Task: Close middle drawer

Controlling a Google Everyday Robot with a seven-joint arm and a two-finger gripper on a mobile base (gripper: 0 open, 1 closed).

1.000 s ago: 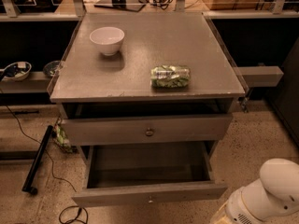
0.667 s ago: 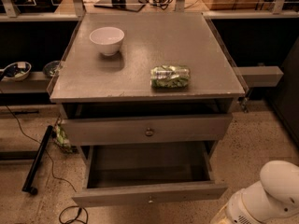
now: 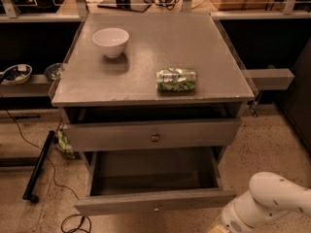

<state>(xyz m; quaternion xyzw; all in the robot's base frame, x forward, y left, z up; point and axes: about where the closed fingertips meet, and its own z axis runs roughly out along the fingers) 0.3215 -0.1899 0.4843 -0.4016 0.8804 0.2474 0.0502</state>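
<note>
The middle drawer (image 3: 154,202) of the grey cabinet is pulled far out. Its deep box is empty, and its low front panel with a small round knob (image 3: 155,208) faces me near the bottom edge. Above it the taller-fronted top drawer (image 3: 153,134) stands slightly out, with a dark gap under the cabinet top. The lowest drawer is hidden. A white arm segment (image 3: 269,202) sits at the bottom right, just right of the middle drawer's front corner. The gripper itself is just in view at the bottom edge of the frame.
On the cabinet top (image 3: 204,42) stand a white bowl (image 3: 111,41) at the back left and a green snack bag (image 3: 176,79) near the front right. Shelves with bowls (image 3: 17,73) lie to the left. A black bar (image 3: 40,165) and cables lie on the floor at the left.
</note>
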